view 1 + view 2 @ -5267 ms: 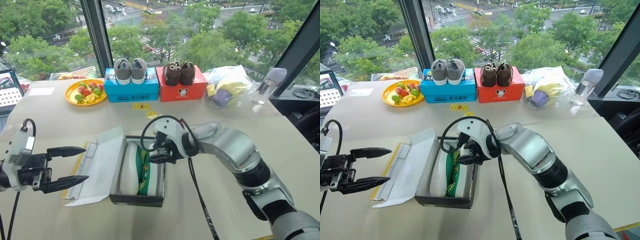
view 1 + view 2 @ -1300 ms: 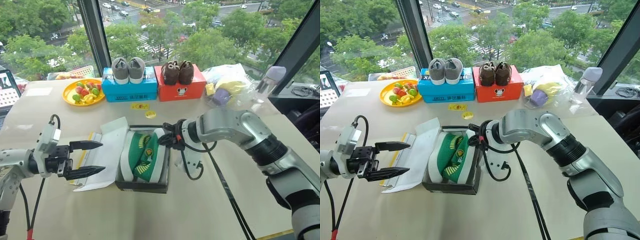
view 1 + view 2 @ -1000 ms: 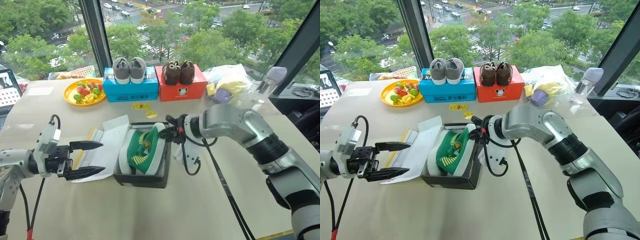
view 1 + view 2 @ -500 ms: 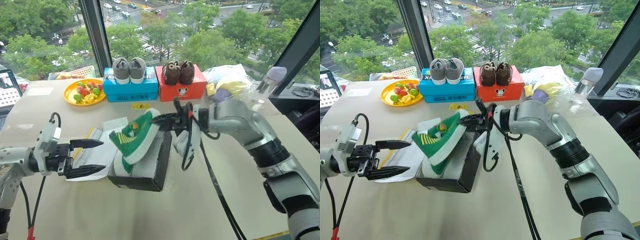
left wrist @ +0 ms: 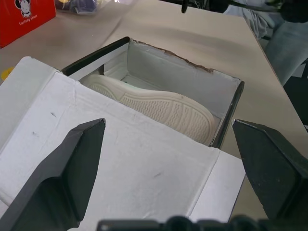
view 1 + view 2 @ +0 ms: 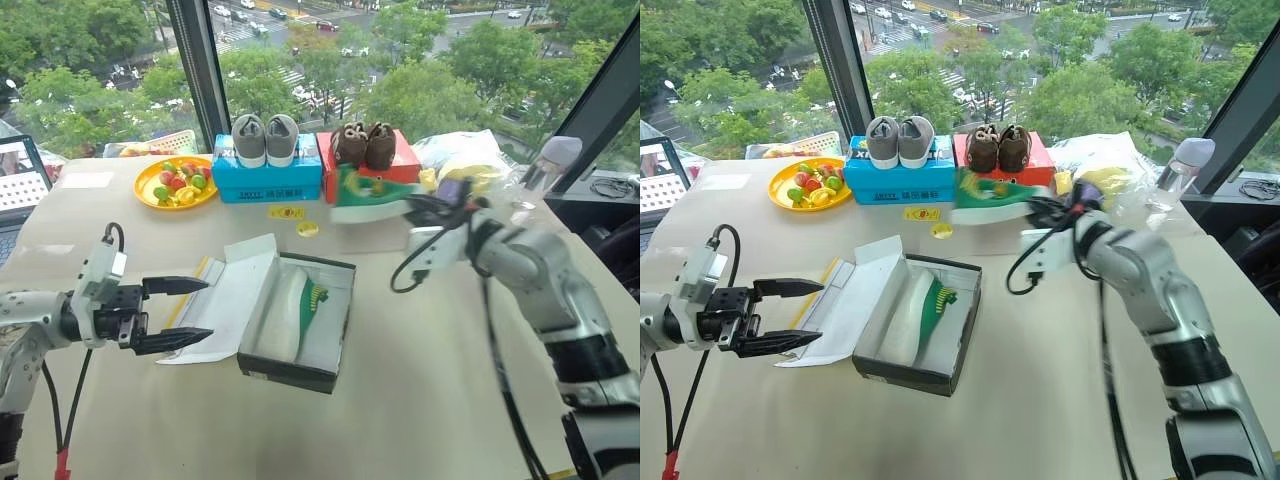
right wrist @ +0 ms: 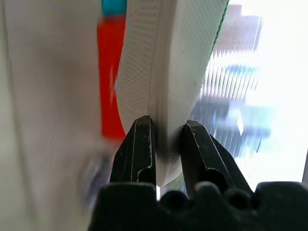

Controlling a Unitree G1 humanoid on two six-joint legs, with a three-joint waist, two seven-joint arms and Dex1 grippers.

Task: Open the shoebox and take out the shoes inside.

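Beige worktop (image 6: 420, 340) by window, trees and street outside. Black shoebox (image 6: 297, 323) mid-worktop, lid folded back flat toward robot's left, white interior up; 1 green shoe (image 6: 301, 312) inside, lying on side, white sole showing. Blue shoebox (image 6: 270, 178) with grey pair and red shoebox (image 6: 395, 168) with brown pair along far edge; fruit plate (image 6: 176, 184) beside them. Right pincer (image 6: 1045, 212) clenched on white sole of 2nd green shoe (image 6: 990, 198), held in air before red shoebox. Left pincer (image 6: 196, 310) released, jaws spread, hovering at lid edge.
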